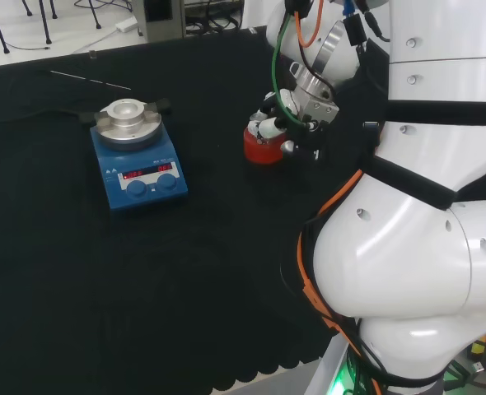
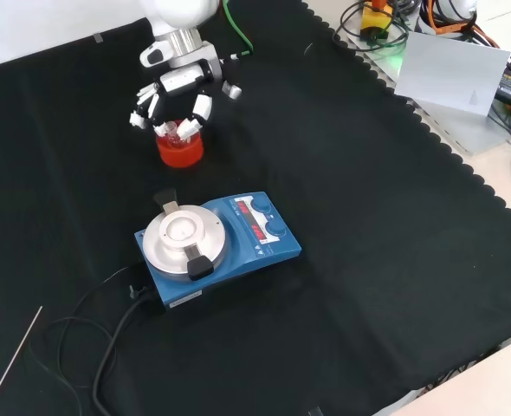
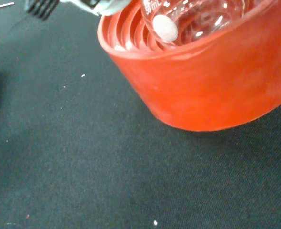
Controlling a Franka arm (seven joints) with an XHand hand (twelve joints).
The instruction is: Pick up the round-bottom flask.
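A clear round-bottom flask (image 3: pixel 188 19) sits in a red ribbed ring stand (image 2: pixel 180 149) on the black cloth; its neck (image 2: pixel 172 129) pokes up just under the hand. The black and white hand (image 2: pixel 176 102) hovers right over the stand, its fingers (image 2: pixel 203 107) spread and hanging down around the flask's top, the thumb sticking out to the right in the front view. In the head view the hand (image 1: pixel 278 123) is low against the red stand (image 1: pixel 262 148), hiding the glass. I see no finger closed on the flask.
A blue hotplate stirrer (image 2: pixel 218 244) with a round silver top stands nearer the front camera than the stand, and its cable (image 2: pixel 108 347) trails across the cloth. A thin rod (image 1: pixel 91 80) lies far back in the head view. The arm's white links (image 1: pixel 424 214) fill that view's right.
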